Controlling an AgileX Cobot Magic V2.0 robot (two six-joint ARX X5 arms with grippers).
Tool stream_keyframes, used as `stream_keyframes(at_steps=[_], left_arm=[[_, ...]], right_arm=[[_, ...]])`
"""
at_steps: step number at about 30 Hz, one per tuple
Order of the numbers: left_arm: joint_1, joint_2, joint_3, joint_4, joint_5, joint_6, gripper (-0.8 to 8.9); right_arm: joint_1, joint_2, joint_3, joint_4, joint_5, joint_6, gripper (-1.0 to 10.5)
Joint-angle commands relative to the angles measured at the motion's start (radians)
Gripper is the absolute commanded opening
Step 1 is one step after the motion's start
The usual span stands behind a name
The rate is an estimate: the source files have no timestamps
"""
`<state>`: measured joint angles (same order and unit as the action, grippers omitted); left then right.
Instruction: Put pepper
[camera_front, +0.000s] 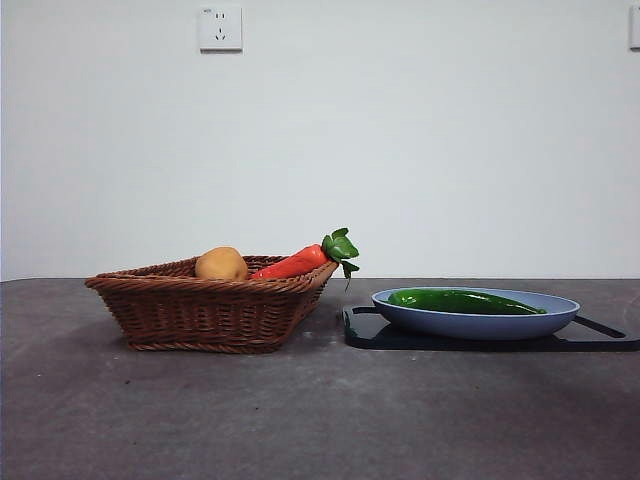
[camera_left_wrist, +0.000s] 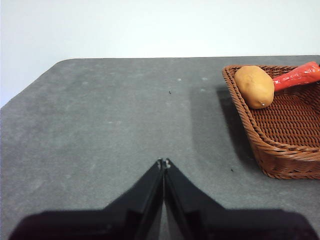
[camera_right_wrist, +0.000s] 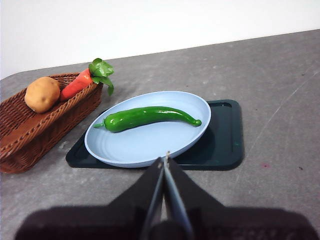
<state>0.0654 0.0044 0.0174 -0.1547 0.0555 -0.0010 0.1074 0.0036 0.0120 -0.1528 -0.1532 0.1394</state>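
The pepper (camera_right_wrist: 145, 117) lies lengthwise in the blue plate (camera_right_wrist: 150, 150) (on a dark tray (camera_right_wrist: 225, 145)), near the right gripper (camera_right_wrist: 165, 159) at its twelve o'clock, not touching it. That gripper's jaws are pressed together and hold nothing. The left gripper (camera_left_wrist: 163, 163), jaws likewise together and holding nothing, hangs over bare worktop (camera_left_wrist: 110, 120) beside the basket (camera_left_wrist: 280, 155).

This looks like a robot test room or lab, not a lived-in kitchen: a bare dark grey table (camera_front: 320, 420) stands against a blank white wall (camera_front: 420, 140) with two white wall sockets (camera_front: 220, 28), and the food is staged in a brown woven wicker basket (camera_front: 200, 310).
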Motion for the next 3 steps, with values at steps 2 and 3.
stream_keyframes(at_steps=[2, 3], left_arm=[[0.005, -0.003, -0.01, 0.011, 0.0, -0.006, 0.08], [0.005, -0.003, -0.01, 0.011, 0.0, -0.006, 0.08]], right_arm=[[0.005, -0.003, -0.004, -0.01, 0.003, 0.009, 0.1], [0.005, -0.003, -0.004, -0.01, 0.003, 0.009, 0.1]])
